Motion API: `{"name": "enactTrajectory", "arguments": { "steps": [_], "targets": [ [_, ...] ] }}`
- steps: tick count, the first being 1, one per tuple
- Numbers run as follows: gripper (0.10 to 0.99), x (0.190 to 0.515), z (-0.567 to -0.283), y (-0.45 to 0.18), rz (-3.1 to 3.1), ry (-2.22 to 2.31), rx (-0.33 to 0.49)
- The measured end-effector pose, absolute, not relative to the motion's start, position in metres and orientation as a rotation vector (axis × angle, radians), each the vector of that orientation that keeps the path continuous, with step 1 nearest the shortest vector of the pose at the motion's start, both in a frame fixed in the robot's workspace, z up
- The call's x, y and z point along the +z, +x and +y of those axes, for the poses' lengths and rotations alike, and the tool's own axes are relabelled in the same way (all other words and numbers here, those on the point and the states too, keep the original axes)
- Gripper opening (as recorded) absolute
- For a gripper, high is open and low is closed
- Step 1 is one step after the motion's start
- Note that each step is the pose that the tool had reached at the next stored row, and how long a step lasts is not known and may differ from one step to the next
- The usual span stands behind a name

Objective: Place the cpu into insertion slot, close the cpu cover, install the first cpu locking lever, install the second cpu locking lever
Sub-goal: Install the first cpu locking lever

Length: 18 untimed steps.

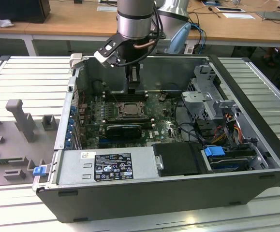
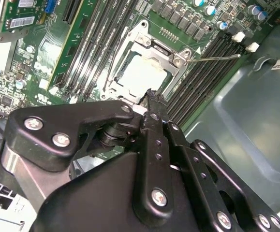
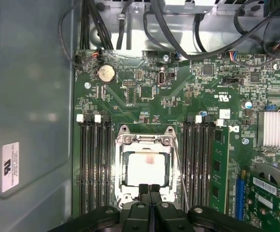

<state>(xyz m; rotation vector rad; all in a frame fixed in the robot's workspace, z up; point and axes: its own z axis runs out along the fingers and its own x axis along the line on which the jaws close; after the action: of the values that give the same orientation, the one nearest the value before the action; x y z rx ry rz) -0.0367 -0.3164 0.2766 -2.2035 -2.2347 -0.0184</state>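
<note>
Where the arm hangs: over the open case (image 1: 256, 145), w/ the gripper (image 1: 133, 90) pointing down at the board (image 1: 161, 126), toward the far side of the case in the exterior view
Fingers (image 3: 143, 193): pressed together tip to tip, no gap btwn them, nothing held
Gripper tip: in both wrist views it sits at one edge of the slot (image 3: 117, 169), just beside the cpu; touching the metal or not, can't tell
Cpu (image 3: 147, 168): lying flat in the slot, pale top facing up, square w/ the rim
Cover (image 3: 143, 140): down flat around the cpu, which shows through its window
Lever (image 3: 179, 171): thin wire rod along one side of the slot, angling away from it so its free end lies out over the memory slots (image 3: 94, 164); latched or not, can't tell
Slot position: mid board, btwn two banks of memory slots, nearer the exterior view's left than its right
Board: green, flat on the case floor, cables along one edge
</note>
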Motion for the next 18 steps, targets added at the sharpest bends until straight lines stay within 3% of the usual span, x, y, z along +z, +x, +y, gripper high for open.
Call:
{"name": "enactTrajectory", "arguments": {
  "steps": [18],
  "targets": [
    [0.106,0.2864,-0.3164,-0.0367,-2.333,-2.097,-0.019]
  ]
}}
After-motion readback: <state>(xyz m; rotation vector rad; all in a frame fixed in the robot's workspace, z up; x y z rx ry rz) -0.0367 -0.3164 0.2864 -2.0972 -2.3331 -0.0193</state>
